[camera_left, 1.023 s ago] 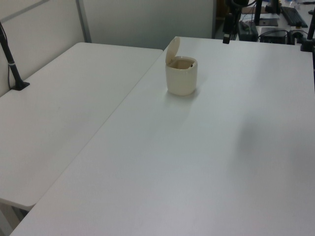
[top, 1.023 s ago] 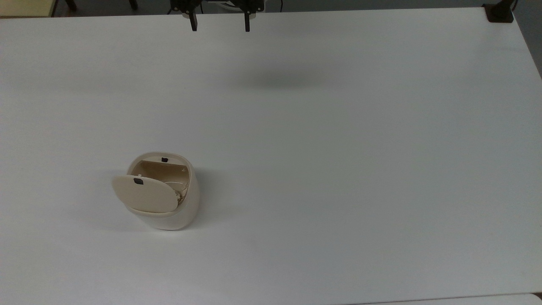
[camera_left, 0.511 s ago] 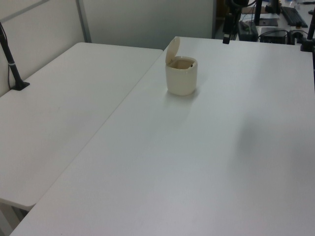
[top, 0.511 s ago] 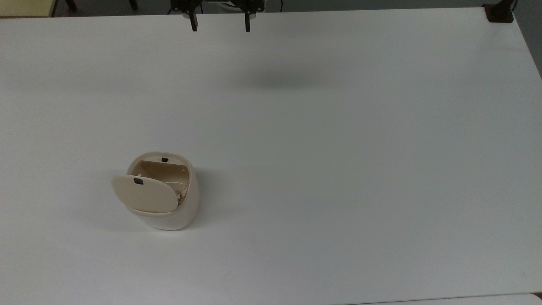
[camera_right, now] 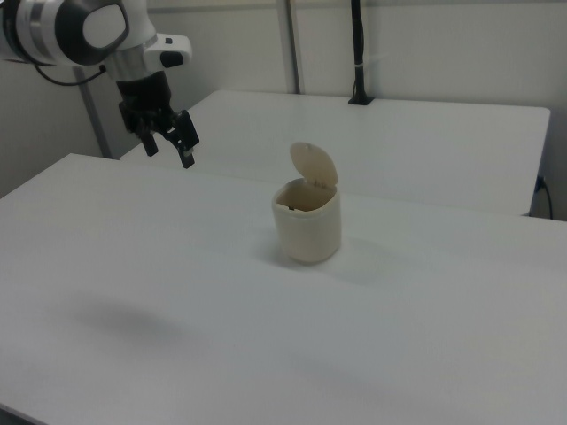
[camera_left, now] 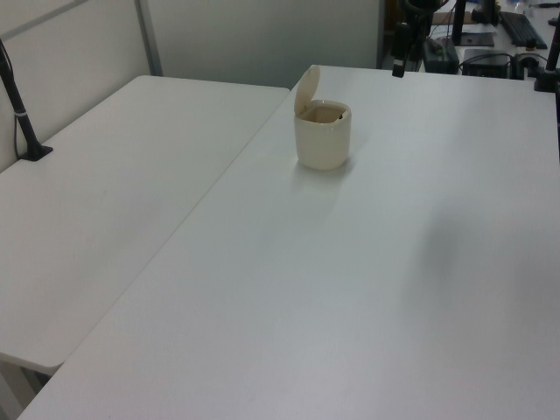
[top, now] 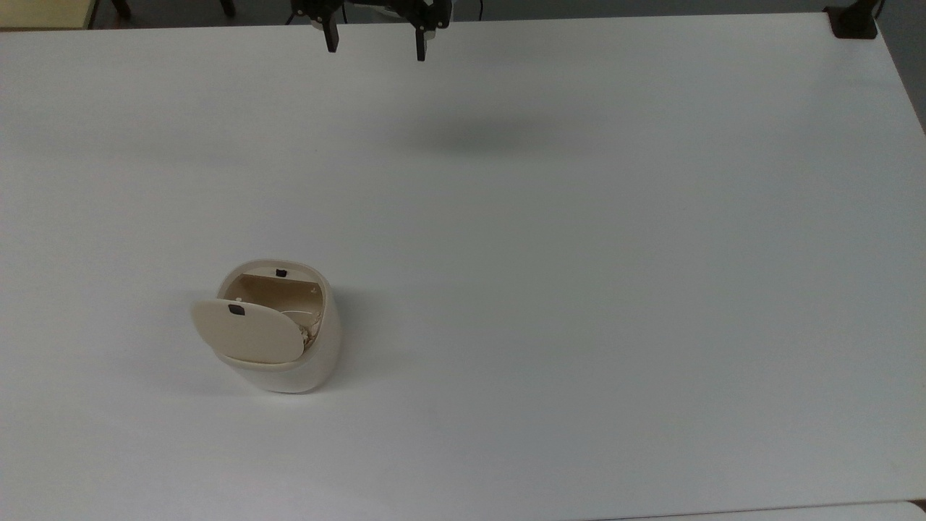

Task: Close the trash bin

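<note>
The trash bin (top: 293, 358) is a small cream tub standing on the white table (top: 579, 253), toward the top view's lower left. Its lid (top: 246, 331) is hinged up and open, and the tan inside shows. The bin (camera_left: 323, 138) stands with its lid (camera_left: 306, 87) upright in the left view. In the right view the bin (camera_right: 307, 223) also has its lid (camera_right: 314, 165) raised. My gripper (top: 375, 49) hangs open and empty above the table's far edge, well away from the bin. The right view has the gripper (camera_right: 169, 152) up left of the bin.
A black post base (top: 854, 22) sits on the table corner at the top view's upper right. A second white table (camera_left: 114, 192) adjoins on the left view's left, with a black clamped post (camera_left: 22, 114). Desk equipment (camera_left: 490, 35) stands behind the far edge.
My gripper has shifted and turned slightly at the far edge, one fingertip now a little lower in the top view. The bin and its lid have not moved.
</note>
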Available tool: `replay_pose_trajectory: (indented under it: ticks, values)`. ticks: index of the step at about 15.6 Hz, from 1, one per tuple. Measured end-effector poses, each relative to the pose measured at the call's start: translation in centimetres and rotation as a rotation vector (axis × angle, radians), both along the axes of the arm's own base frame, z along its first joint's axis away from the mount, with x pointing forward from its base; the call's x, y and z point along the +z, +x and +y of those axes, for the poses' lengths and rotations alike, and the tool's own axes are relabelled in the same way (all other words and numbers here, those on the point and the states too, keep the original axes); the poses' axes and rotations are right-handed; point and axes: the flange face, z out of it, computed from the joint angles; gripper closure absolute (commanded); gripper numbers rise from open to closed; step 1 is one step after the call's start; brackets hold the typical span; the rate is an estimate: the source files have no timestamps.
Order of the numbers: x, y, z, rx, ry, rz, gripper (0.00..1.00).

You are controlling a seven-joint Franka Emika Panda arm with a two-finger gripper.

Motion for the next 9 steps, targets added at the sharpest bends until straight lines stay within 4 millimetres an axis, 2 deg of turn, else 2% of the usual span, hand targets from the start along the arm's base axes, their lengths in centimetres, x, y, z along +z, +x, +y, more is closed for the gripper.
replay_pose_trajectory:
  ticks: [2,3,5,6,8,9]
  values:
    - [-0.1,1.3,-0.2,-0.078,0.011,-0.004,0.03]
    - [-0.2,2.1,-0.4,-0.136,0.018,-0.008,0.07]
    - [0.1,4.1,-1.4,-0.261,0.038,-0.049,0.22]
    - [0.4,5.1,-2.0,-0.319,0.051,-0.089,0.25]
    - [1.1,6.8,-3.3,-0.44,0.086,-0.193,0.49]
    - [1.4,7.5,-3.9,-0.507,0.109,-0.244,0.64]
